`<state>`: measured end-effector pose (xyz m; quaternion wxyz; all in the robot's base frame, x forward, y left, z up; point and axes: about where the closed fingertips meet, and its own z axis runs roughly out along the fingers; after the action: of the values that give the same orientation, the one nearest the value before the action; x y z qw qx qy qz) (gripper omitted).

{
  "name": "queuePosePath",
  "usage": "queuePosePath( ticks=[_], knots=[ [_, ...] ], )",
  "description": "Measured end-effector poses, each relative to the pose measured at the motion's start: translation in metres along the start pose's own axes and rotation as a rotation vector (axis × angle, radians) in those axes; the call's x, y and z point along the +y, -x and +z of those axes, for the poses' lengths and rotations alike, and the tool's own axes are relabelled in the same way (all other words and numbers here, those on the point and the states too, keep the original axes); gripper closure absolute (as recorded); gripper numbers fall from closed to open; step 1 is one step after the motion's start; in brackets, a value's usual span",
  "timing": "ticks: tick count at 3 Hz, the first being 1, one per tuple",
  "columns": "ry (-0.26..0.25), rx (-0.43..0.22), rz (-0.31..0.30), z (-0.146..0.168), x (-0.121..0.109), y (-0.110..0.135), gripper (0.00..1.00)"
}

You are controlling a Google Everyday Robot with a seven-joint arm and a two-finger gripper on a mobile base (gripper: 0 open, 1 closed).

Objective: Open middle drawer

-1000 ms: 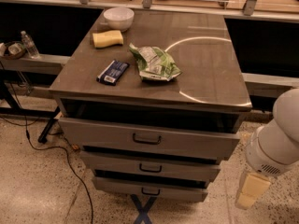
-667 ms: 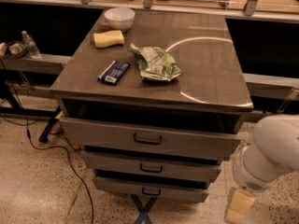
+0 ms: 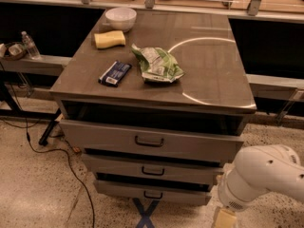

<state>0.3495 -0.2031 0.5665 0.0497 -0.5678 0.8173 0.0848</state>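
The grey metal cabinet has three drawers stacked at its front. The middle drawer (image 3: 153, 169) has a low wide grey front with a small dark loop handle (image 3: 153, 171) at its centre, and a dark gap shows above it. Its inside is hidden. The taller top drawer (image 3: 149, 139) juts out a little above it, and the narrow bottom drawer (image 3: 153, 192) sits below. My white arm (image 3: 266, 179) comes in at the lower right. The gripper (image 3: 224, 219) hangs at the bottom edge of the view, right of the bottom drawer, apart from the cabinet and partly cut off.
On the cabinet top (image 3: 213, 75) lie a white bowl (image 3: 120, 18), a yellow sponge (image 3: 109, 39), a dark blue packet (image 3: 115, 73) and a green chip bag (image 3: 156, 65). A black cable (image 3: 61, 151) runs over the speckled floor at the left. A blue X mark (image 3: 146, 215) lies below the cabinet.
My arm and gripper have moved down and to the left, closer to the cabinet's lower right corner. The drawers have not moved.
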Motion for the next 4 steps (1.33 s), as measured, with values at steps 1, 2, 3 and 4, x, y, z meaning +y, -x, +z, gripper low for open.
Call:
queuePosePath(
  ticks=[1,2,3,4],
  knots=[
    [-0.021,-0.086,0.020,0.041,-0.011,0.011,0.00],
    [-0.067,-0.173,0.057,0.064,-0.030,0.024,0.00],
    [-0.091,-0.238,0.100,0.074,-0.044,0.036,0.00],
    [-0.067,-0.214,0.083,0.057,-0.018,0.028,0.00]
  ],
)
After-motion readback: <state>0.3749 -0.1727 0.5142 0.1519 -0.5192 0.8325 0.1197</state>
